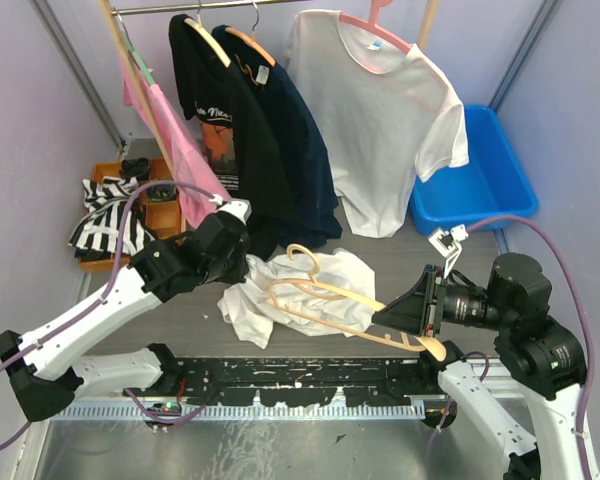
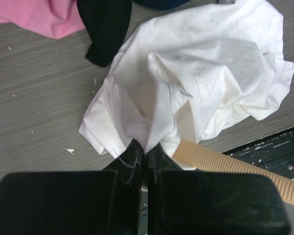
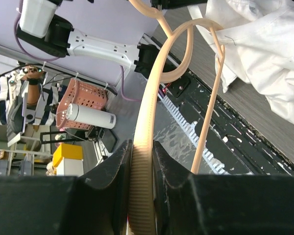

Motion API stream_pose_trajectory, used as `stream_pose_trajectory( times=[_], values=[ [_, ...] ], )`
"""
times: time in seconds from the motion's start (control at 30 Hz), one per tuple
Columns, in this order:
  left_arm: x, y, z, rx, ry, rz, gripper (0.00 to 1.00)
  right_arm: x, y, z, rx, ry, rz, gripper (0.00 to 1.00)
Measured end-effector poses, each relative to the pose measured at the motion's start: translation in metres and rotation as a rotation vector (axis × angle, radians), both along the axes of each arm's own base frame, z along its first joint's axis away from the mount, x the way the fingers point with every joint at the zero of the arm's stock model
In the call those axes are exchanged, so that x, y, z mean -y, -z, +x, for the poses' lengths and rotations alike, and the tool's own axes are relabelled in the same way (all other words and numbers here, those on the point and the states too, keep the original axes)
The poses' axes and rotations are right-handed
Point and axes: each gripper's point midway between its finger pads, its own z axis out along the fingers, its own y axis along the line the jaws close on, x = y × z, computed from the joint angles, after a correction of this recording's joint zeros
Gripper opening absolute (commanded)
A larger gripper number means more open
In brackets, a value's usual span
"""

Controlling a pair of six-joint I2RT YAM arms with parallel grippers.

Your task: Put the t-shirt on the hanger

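Note:
The white t-shirt (image 1: 280,290) lies crumpled on the grey table. My left gripper (image 1: 246,266) is shut on a pinched fold at its left edge; the left wrist view shows the fabric (image 2: 206,63) bunched into the closed gripper (image 2: 147,147). The light wood-coloured hanger (image 1: 330,300) lies across the t-shirt, hook pointing to the far side. My right gripper (image 1: 388,318) is shut on the ribbed right end of the hanger's arm (image 3: 149,112), the gripper (image 3: 142,147) clamped on both its sides. The hanger's arm (image 2: 235,164) passes under the shirt's near edge.
A clothes rail at the back holds a pink t-shirt (image 1: 165,130), two dark shirts (image 1: 250,120) and a white t-shirt on a pink hanger (image 1: 380,110). A blue bin (image 1: 485,170) stands at the back right. An orange crate (image 1: 130,210) with striped cloth stands at the left.

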Motion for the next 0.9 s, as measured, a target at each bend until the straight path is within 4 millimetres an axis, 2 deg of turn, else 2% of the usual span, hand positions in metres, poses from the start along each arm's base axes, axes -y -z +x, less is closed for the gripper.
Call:
stream_pose_trajectory(
  times=[0.13,0.4,0.5,0.57,0.63,0.73,0.9],
  values=[
    [0.0,-0.022,0.009,0.042,0.001,0.014,0.0,0.002,0.001,-0.008,-0.002,-0.008,0.004,0.01],
    [0.011,-0.11,0.036,0.21,0.019,-0.015,0.0,0.001,-0.004,-0.012,-0.003,-0.018,0.021,0.01],
    [0.015,-0.136,0.045,0.261,0.025,-0.022,0.0,0.001,-0.009,-0.014,0.005,-0.026,0.035,0.01],
    [0.019,-0.145,0.051,0.279,0.03,-0.022,0.0,0.001,-0.012,-0.015,0.01,-0.03,0.042,0.01],
    [0.024,-0.145,0.055,0.281,0.04,-0.015,0.0,0.0,-0.013,-0.015,0.009,-0.032,0.045,0.01],
    [0.03,-0.129,0.056,0.248,0.061,0.004,0.0,0.0,-0.012,-0.016,0.001,-0.03,0.047,0.01],
    [0.034,-0.074,0.047,0.146,0.088,0.041,0.0,0.002,-0.002,-0.015,-0.013,-0.017,0.026,0.01]
  ],
)
